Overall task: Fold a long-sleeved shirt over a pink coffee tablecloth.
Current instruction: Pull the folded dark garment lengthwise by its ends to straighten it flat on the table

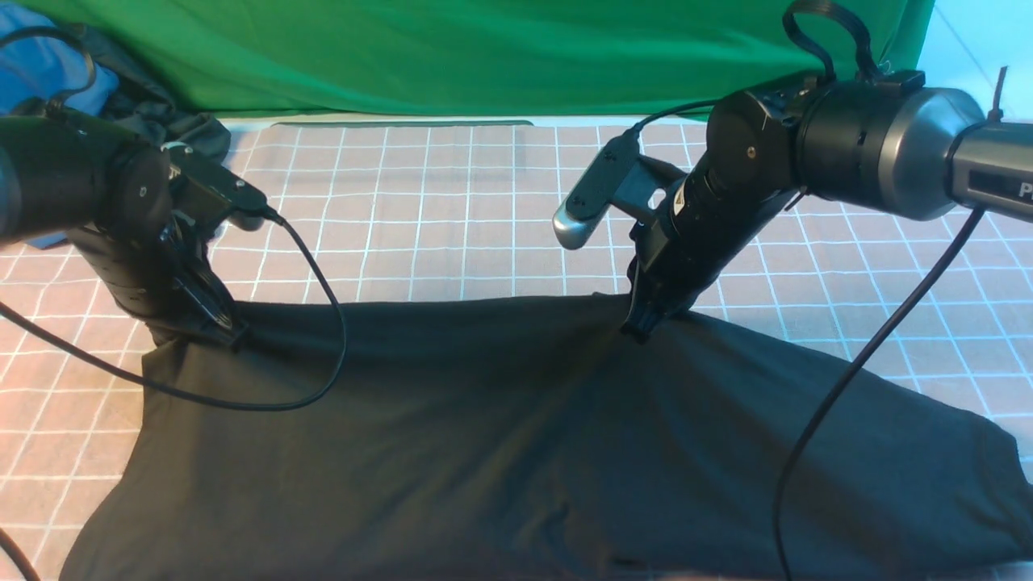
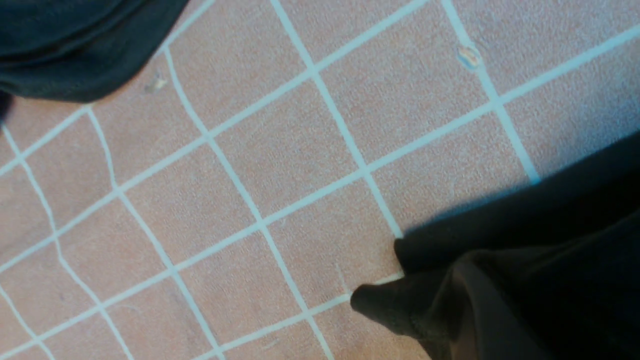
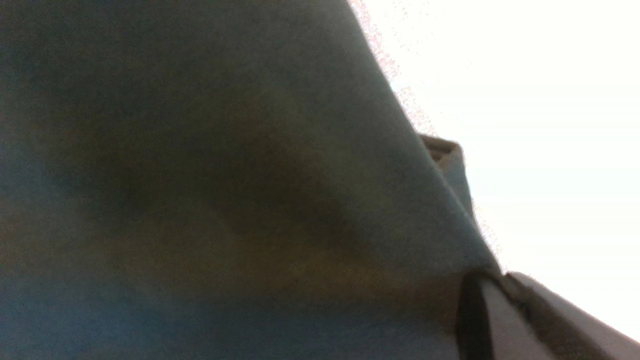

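The black long-sleeved shirt (image 1: 516, 436) lies spread across the near half of the pink coffee tablecloth (image 1: 452, 210), plain side up. My left gripper (image 1: 216, 329) is shut on the shirt's far edge at the left. In the left wrist view a small tip of the shirt (image 2: 385, 305) sticks out from that gripper (image 2: 452, 300) over the tablecloth (image 2: 280, 165). Towards the right, my right gripper (image 1: 640, 327) is shut on the same far edge, and the fabric rises slightly to it. The shirt (image 3: 225, 190) fills the right wrist view, pinched at that gripper (image 3: 492, 277).
A bright green cloth (image 1: 484, 56) hangs along the back. A dark grey-green garment (image 1: 173, 121) bunched with a blue one (image 1: 36, 68) sits at the back left, and its edge shows in the left wrist view (image 2: 75, 55). Black cables hang from both arms over the shirt.
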Tool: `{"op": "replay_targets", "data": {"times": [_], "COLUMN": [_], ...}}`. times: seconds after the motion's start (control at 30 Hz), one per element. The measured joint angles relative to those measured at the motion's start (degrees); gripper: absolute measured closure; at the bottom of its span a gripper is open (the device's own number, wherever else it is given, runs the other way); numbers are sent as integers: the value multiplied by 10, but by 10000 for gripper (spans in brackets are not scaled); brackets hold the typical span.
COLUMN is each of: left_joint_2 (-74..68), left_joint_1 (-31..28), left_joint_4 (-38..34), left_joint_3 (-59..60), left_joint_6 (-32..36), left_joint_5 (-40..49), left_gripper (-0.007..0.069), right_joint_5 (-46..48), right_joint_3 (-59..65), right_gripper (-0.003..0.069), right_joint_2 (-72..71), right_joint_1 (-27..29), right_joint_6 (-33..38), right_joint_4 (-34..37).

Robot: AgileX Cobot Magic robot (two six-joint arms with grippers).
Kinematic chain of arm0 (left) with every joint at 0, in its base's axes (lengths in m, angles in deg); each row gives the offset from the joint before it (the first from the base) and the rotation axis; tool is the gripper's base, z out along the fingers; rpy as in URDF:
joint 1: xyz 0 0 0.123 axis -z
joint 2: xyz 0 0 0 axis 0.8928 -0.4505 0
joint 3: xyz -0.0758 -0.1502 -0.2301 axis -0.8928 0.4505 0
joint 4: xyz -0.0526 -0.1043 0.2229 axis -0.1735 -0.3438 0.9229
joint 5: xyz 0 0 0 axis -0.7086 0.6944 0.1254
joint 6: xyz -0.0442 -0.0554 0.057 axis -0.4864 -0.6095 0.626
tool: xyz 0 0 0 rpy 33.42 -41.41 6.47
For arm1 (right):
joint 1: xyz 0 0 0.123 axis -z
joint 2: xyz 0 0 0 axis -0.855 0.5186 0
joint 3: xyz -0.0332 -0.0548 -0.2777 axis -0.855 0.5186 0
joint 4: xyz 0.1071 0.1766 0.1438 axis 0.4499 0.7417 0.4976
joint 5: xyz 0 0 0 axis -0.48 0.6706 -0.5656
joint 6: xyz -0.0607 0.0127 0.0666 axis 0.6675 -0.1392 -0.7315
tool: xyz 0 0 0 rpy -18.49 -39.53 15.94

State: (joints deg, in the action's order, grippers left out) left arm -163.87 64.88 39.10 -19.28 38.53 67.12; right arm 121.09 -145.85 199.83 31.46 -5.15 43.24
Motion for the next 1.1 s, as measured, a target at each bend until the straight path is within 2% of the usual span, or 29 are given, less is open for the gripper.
{"op": "replay_targets", "data": {"times": [0.23, 0.37, 0.53, 0.6, 0.63, 0.7, 0.8, 0.83, 0.93, 1.0, 1.1], "left_joint_2": [0, 0, 0, 0, 1, 6, 21, 37, 89, 115, 162], "left_joint_1": [0, 0, 0, 0, 0, 0, 0, 0, 0, 0, 0], "left_joint_4": [-1, -1, 8, 29, 48, 71, 74, 57, -48, -112, -259], "left_joint_3": [0, 0, 0, 0, 0, 0, -3, -10, -12, -4, 39], "left_joint_6": [0, -3, -35, -80, -126, -196, -249, -272, -286, -286, -240], "left_joint_5": [-10, -16, -36, -39, -38, -27, 2, 27, 74, 83, 88], "left_gripper": [589, 549, 365, 297, 256, 227, 240, 291, 483, 560, 602], "right_joint_5": [-25, -39, -65, -69, -66, -50, -15, 18, 96, 142, 229], "right_joint_3": [0, 0, 0, 0, -1, -5, -16, -24, -33, -34, -27], "right_gripper": [611, 585, 440, 386, 363, 358, 392, 437, 564, 609, 622], "right_joint_2": [5, 5, 5, 4, 1, -10, -35, -59, -124, -156, -196], "right_joint_1": [0, 0, 0, 0, 0, 0, 0, 1, 2, 3, 5], "right_joint_6": [-5, -11, -20, -24, -27, -34, -53, -68, -104, -121, -136], "right_joint_4": [-2, -2, -6, -8, -11, -16, -25, -31, -36, -36, -25]}}
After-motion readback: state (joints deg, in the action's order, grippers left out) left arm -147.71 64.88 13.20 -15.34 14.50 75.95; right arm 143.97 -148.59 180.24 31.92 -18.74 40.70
